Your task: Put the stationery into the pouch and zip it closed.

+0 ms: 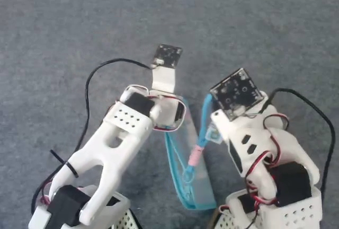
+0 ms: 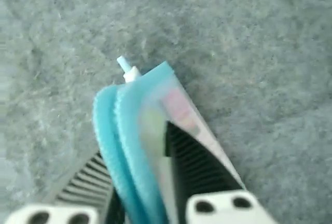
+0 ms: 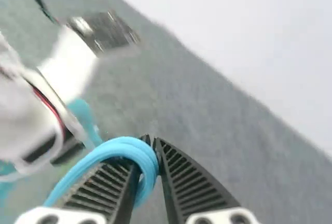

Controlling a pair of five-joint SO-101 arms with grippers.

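The translucent pouch (image 1: 193, 178) with a blue zip edge stands on edge on the grey carpet between the two arms. My left gripper (image 1: 172, 115) is shut on its far end; in the left wrist view the black ribbed fingers (image 2: 199, 164) clamp the blue edge of the pouch (image 2: 140, 115), and a small white and blue zip end (image 2: 126, 68) sticks out beyond it. Faint pink and green shapes show through the wall. My right gripper (image 3: 153, 145) is shut on a loop of blue cord (image 3: 132, 151). That blue cord (image 1: 201, 133), with a pink piece (image 1: 195, 157) on it, runs down to the pouch.
Grey carpet (image 1: 63, 43) covers the table, with open room at the back and to both sides. A black cable (image 1: 98, 75) loops off the left arm and another black cable (image 1: 312, 107) curves off the right arm. The left arm's camera board (image 1: 168, 55) rises above the pouch's far end.
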